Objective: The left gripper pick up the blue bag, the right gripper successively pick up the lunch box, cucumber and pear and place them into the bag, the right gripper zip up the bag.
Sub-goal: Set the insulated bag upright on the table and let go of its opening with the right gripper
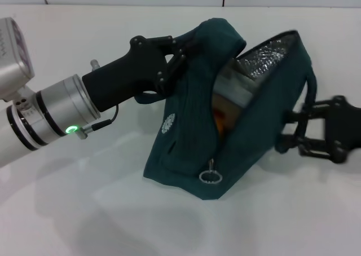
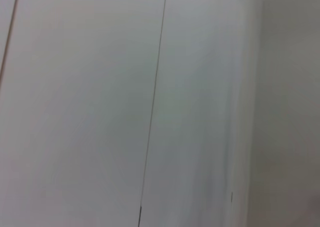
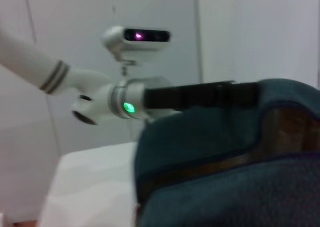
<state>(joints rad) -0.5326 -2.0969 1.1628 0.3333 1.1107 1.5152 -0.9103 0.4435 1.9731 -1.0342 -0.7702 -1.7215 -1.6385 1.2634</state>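
Head view:
Blue bag (image 1: 186, 149): it sits on the white table (image 1: 84, 222), leaning, with its mouth open and the shiny lining showing.
Left gripper (image 1: 176, 61): its fingers are closed tight on the bag's top edge by a handle, holding that side up.
Right gripper (image 1: 296, 129): it is at the bag's other side, touching the dark handle; I cannot tell if its fingers are pinching it.
Lunch box (image 1: 232, 87): inside the bag, near the top.
Pear (image 1: 221, 119): a bit of orange shows inside, under the box.
Zipper ring (image 1: 210, 177): it hangs low at the front end of the mouth.

Left wrist view:
Wall (image 2: 100, 107): only a plain white wall.

Right wrist view:
Blue bag (image 3: 200, 142): very close.
Left gripper (image 3: 250, 93): its black body reaches the bag's top.
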